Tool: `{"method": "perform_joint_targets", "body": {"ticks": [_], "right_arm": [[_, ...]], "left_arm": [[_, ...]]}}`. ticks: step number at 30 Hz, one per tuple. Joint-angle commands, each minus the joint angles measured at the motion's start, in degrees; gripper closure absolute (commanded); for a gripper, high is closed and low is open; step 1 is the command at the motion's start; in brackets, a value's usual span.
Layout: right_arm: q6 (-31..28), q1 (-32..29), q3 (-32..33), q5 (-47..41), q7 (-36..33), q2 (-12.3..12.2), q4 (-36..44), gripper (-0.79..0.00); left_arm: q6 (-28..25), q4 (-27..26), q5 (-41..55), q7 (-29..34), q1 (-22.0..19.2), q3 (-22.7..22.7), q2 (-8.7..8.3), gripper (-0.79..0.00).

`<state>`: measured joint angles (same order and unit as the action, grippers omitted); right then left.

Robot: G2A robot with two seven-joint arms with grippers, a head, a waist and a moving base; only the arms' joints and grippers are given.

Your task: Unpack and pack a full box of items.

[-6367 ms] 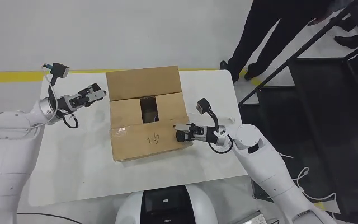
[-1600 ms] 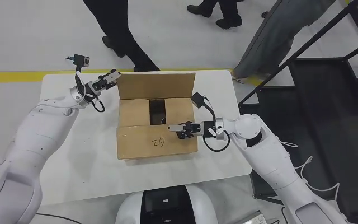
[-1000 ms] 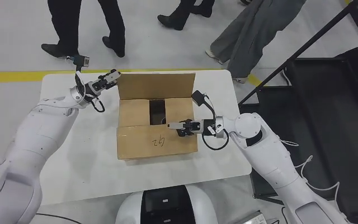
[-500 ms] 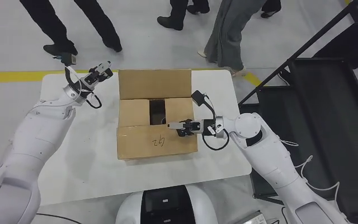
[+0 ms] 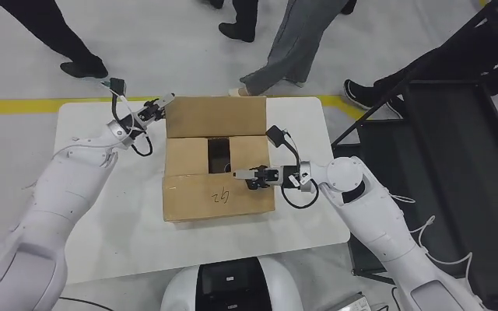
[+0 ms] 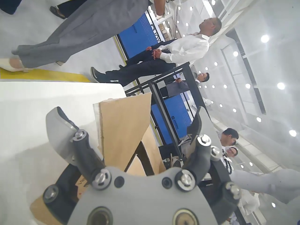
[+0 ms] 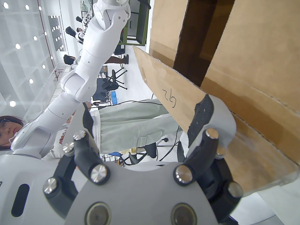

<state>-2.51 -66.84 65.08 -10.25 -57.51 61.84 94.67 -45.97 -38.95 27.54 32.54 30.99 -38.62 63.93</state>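
A brown cardboard box (image 5: 219, 204) stands mid-table with its flaps partly closed, leaving a dark gap (image 5: 217, 153) in the top. My left gripper (image 5: 160, 106) is open at the far-left corner of the far flap (image 5: 215, 117). In the left wrist view that flap's corner (image 6: 124, 120) lies between the open fingers of the left gripper (image 6: 126, 124). My right gripper (image 5: 252, 175) is open at the right end of the near flap (image 7: 168, 87), which bears handwriting. One pad (image 7: 201, 115) rests against that flap's edge. The box's contents are hidden.
The white table (image 5: 109, 225) has bare room left of the box and along its front. A black metal rack (image 5: 436, 132) stands close to the right. Several people walk behind the table's far edge (image 5: 296, 31).
My left gripper has moved right, from beside the box to the far flap's corner. The right arm and the box have kept still. People behind have walked on.
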Motion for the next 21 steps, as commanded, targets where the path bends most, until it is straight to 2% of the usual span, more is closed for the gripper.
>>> {"method": "perform_joint_targets", "body": {"ticks": [1, 5, 10, 14, 21], "right_arm": [[0.00, 0.00, 0.00, 0.00, 0.00, 0.00, 0.00, -0.785], [0.00, 0.00, 0.00, 0.00, 0.00, 0.00, 0.00, -0.785], [0.00, 0.00, 0.00, 0.00, 0.00, 0.00, 0.00, -0.785], [0.00, 0.00, 0.00, 0.00, 0.00, 0.00, 0.00, -0.785], [0.00, 0.00, 0.00, 0.00, 0.00, 0.00, 0.00, -0.785]], "left_arm": [[-2.21, 0.95, 3.73, 1.89, -0.18, -0.71, 0.69, -0.785], [-6.30, 2.33, 8.92, 7.23, -0.21, -2.43, 1.08, -0.785], [-8.50, 2.10, 15.58, 16.38, 1.24, -5.21, 0.42, -0.785], [-5.37, -1.58, 17.33, 20.42, 2.95, -6.86, -0.75, -0.785], [-0.24, -10.35, 18.09, 25.55, 7.72, -11.38, -3.96, -0.785]]}}
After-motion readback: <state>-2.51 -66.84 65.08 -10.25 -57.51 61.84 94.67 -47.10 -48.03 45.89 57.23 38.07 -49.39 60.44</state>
